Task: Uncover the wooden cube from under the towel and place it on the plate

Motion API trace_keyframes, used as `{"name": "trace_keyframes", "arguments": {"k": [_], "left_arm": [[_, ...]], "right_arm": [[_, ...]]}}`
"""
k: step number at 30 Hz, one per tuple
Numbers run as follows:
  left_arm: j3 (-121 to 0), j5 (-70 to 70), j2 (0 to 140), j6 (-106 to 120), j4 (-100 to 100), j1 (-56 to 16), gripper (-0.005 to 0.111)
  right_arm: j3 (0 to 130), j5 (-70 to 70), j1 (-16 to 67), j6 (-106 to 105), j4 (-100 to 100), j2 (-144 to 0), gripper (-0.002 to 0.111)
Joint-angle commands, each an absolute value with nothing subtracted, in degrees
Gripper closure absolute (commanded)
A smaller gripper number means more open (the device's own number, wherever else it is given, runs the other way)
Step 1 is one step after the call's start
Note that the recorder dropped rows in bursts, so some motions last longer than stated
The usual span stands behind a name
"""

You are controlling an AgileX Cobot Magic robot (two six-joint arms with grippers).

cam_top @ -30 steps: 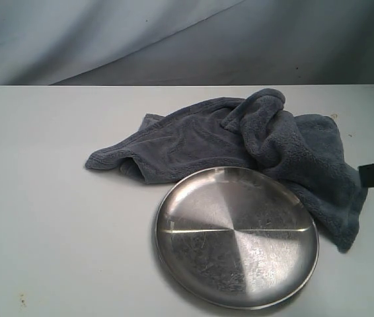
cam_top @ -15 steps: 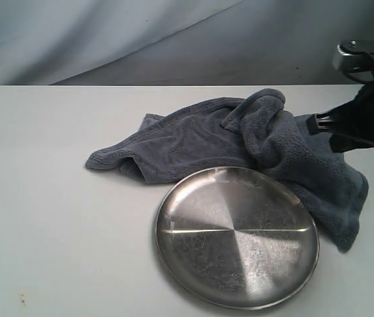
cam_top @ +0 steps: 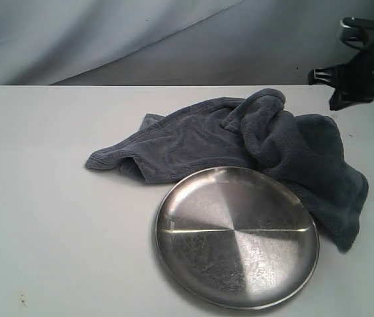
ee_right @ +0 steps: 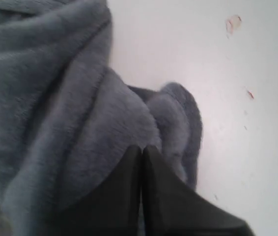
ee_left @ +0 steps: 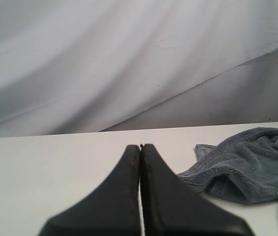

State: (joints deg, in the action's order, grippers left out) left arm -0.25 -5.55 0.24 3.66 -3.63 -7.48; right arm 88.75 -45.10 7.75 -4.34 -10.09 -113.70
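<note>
On my right wrist feed the right gripper [ee_right: 141, 149] has its two dark fingers pressed flat together with nothing between them, and the tips sit over a thick fold of the towel [ee_right: 65, 108], beside the cloth's edge where the pale table [ee_right: 237, 98] shows. From that view alone I cannot tell whether the tips touch the fleece. The exterior camera shows the right arm [cam_top: 362, 69] up in the air past the towel's [cam_top: 240, 142] far right corner, apart from the cloth. The wooden cube does not show in any feed. The towel is heaped in rumpled folds with a raised ridge near its middle, and I cannot tell where under it the cube lies, so I cannot place it against either set of jaws. The plate [cam_top: 200, 211] lies just in front of the towel, its far rim touching or overlapped by the cloth. The left gripper [ee_left: 140, 146] is likewise closed tight on nothing, hanging over bare table, with the towel's nearest corner [ee_left: 237, 177] off to one side of its tips and not touching them.
</note>
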Motion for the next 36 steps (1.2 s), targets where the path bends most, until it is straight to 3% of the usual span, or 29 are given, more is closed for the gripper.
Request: {"name": "trace_keyframes", "arguments": {"k": [1,12,18,22,26,36], "left_arm": [[0.00,-4.94,0.00,3.54,-3.77,-7.36,0.107],[0.00,-4.94,0.00,3.54,-3.77,-7.36,0.107],[0.00,-4.94,0.00,3.54,-3.77,-7.36,0.107],[0.00,-4.94,0.00,3.54,-3.77,-7.36,0.107],[0.00,-4.94,0.00,3.54,-3.77,-7.36,0.107],[0.00,-4.94,0.00,3.54,-3.77,-7.36,0.107]], "right_arm": [[92.95,-44.74,14.25,-4.68,-10.54,-113.56,0.108],[91.32,-52.64,31.17,-6.02,-10.54,-112.43,0.108],[64.65,-43.59,31.97,-3.82,-4.07,-94.18,0.108],[52.63,-34.67,24.36,1.95,0.64,-86.04,0.108],[52.14,-28.96,14.63,1.95,-0.70,-86.77,0.108],[69.27,-35.97,10.50,1.83,-1.23,-101.48,0.108]]}}
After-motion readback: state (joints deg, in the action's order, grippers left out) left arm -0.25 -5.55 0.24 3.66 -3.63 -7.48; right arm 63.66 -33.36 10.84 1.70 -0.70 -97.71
